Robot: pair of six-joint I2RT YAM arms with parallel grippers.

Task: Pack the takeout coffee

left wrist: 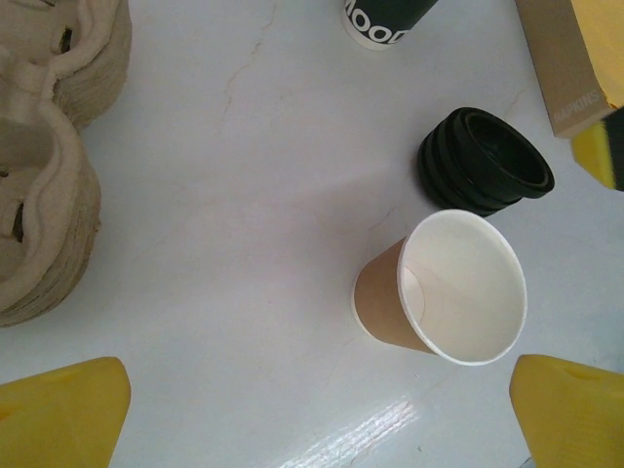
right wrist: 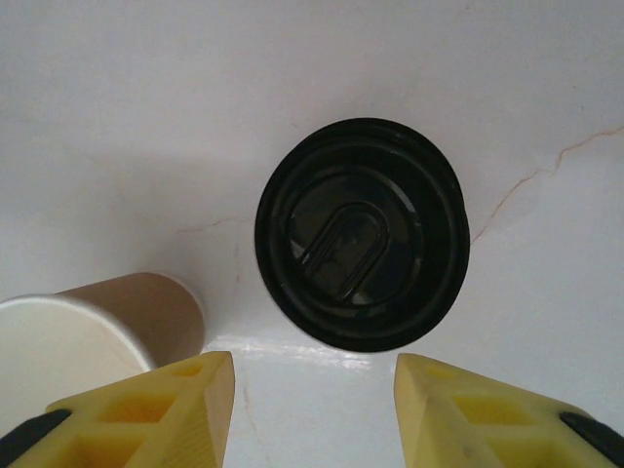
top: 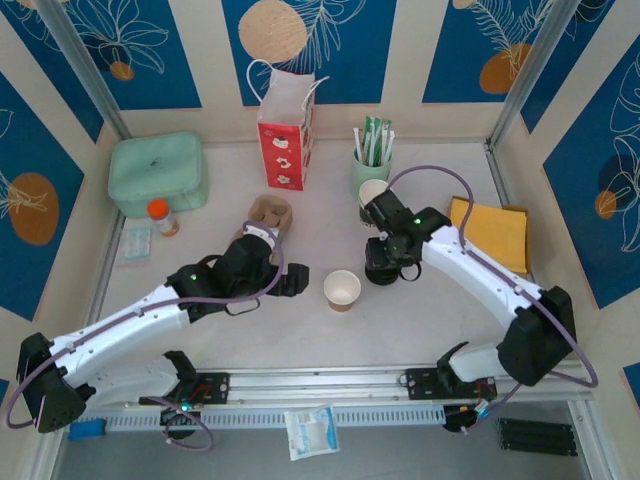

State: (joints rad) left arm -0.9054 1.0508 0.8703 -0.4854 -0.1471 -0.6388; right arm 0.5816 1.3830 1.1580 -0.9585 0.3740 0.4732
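Note:
The takeout coffee cup (top: 342,290) is a small tan paper cup with a white rim, standing upright, open and empty (left wrist: 448,288) in the middle of the table. A stack of round black lids (left wrist: 485,161) sits just right of it, and its top lid (right wrist: 361,232) lies just beyond my right gripper's (right wrist: 314,409) fingertips. That gripper (top: 385,266) hangs over the stack, open, with nothing between its yellow fingers (right wrist: 146,414). My left gripper (top: 290,283) is wide open left of the cup, and the cup (right wrist: 97,331) stands near its right finger (left wrist: 570,409).
A cardboard cup carrier (top: 268,215) lies behind the left gripper. Further back are a red and white paper bag (top: 285,135), a mint-green cup of sticks (top: 370,160) and a black-sided cup (left wrist: 385,19). A mint box (top: 158,172), a small orange-capped bottle (top: 160,217) and yellow napkins (top: 490,230) flank the table.

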